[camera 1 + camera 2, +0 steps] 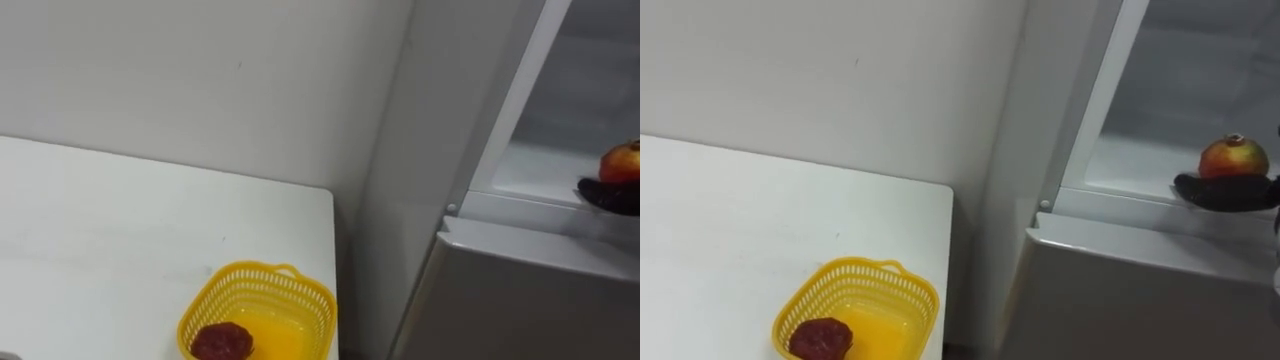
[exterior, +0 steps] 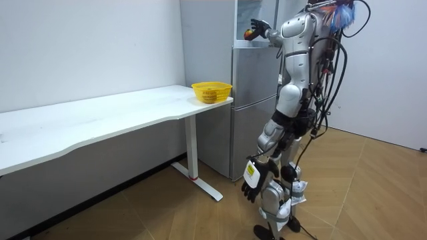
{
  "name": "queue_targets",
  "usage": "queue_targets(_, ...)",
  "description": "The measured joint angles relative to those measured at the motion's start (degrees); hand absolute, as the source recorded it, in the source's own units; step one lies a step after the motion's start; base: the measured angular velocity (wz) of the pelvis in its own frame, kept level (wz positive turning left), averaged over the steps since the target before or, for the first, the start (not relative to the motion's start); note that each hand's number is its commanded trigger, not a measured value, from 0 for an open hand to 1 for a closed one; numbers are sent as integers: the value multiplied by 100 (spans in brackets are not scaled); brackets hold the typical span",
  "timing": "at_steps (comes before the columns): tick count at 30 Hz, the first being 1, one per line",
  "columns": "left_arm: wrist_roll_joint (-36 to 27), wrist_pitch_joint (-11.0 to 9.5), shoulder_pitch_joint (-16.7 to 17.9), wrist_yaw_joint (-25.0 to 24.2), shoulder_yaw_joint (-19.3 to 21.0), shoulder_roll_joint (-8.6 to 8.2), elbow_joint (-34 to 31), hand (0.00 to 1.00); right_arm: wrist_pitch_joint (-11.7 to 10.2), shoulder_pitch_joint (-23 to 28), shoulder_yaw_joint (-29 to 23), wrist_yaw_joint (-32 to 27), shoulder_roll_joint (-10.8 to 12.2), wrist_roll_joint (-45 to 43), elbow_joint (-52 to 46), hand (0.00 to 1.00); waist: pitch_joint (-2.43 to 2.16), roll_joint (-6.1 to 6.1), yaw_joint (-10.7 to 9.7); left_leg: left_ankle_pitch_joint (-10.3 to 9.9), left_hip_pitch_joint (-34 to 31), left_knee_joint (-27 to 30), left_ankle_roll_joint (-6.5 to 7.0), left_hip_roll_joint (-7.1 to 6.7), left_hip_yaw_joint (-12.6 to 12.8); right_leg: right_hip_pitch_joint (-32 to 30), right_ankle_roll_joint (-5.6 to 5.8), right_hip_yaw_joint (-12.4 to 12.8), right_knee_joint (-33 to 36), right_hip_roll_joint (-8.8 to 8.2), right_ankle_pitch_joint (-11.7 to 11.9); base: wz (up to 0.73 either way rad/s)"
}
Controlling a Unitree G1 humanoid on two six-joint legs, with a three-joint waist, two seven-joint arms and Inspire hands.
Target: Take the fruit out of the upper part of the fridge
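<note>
A red and yellow round fruit point(image 1: 1233, 157) sits at the front edge of the open upper fridge compartment point(image 1: 1130, 165). My right hand point(image 1: 1225, 191) comes in from the right, its dark fingers open under the fruit. In the room view I stand upright facing the fridge point(image 2: 252, 107) with this arm raised to the fruit point(image 2: 249, 33). My left hand point(image 2: 253, 181) hangs by my thigh with relaxed fingers and holds nothing.
A yellow plastic basket point(image 1: 300, 290) stands on the corner of the white table point(image 1: 100, 230) left of the fridge, with a dark red fruit point(image 1: 221, 341) in it. The shut lower fridge door point(image 1: 520, 300) is below the compartment. A white wall runs behind.
</note>
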Motion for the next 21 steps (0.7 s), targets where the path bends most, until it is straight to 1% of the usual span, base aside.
queue_targets(1, 0, 1, 2, 0, 0, 4, 0, 0, 0, -16, 0, -2, 0, 4, 13, 0, 4, 5, 0, 0, -1, 0, 0, 0, 0, -1, 0, -3, 0, 0, 0, 0)
queue_targets(5, -4, 6, -43, -5, -10, 26, 11, 0, -14, -65, 5, -32, 0, 9, 21, 0, 61, 82, 45, 0, -16, 2, 0, 0, -3, -18, -1, -4, 1, -1, 1, 0)
queue_targets(6, -4, 7, -58, -4, -9, 30, 11, 0, -31, -76, 5, -37, 0, 9, 21, 0, 69, 96, 44, 0, -28, 1, -1, 0, -2, -32, -1, -1, 1, -1, 1, 0)
queue_targets(8, -6, 7, -65, -4, -10, 45, 11, 0, -82, -89, 3, -52, -1, 9, 21, 0, 64, 103, 43, 7, -92, 6, -10, 1, -2, -97, -9, 4, 3, 2, 5, 0)
queue_targets(9, -5, 8, -80, -6, -17, 45, 11, 0, -87, -155, 15, -54, -2, 14, 39, 0, 74, 115, 39, 10, -119, 15, -12, 3, -1, -119, -22, 2, -2, 4, 14, 0)
queue_targets(13, -2, 8, -148, -10, -41, 58, 9, 0, -129, -449, 168, 28, -7, 37, 390, 0, 77, 146, 27, 11, -135, 19, -13, 8, 7, -137, -25, 6, 1, 7, 16, 0)
queue_targets(16, 2, 9, -166, -5, -67, 67, 7, 0, -135, -515, 212, 156, -9, 81, 541, 0, 64, 159, 19, 11, -196, 40, -13, 9, 5, -182, -29, 9, 3, 5, 19, 0)
queue_targets(17, 3, 10, -167, -4, -67, 67, 8, 0, -144, -556, 210, 183, -9, 99, 577, 0, 73, 170, 21, 11, -212, 53, -13, 9, 5, -189, -33, 9, 1, 6, 23, 0)
queue_targets(20, 2, 11, -134, 0, -68, 68, 9, 0, -180, -585, 210, 270, -31, 232, 639, 0, 62, 222, 23, 11, -211, 54, -12, 9, 3, -185, -31, 11, 1, 7, 24, 0)
queue_targets(21, -6, 11, -137, 0, -68, 68, 8, 0, -226, -602, 218, 355, -66, 349, 738, 0, 63, 244, 22, 11, -210, 55, -12, 9, 1, -183, -31, -11, 1, 6, 24, 0)
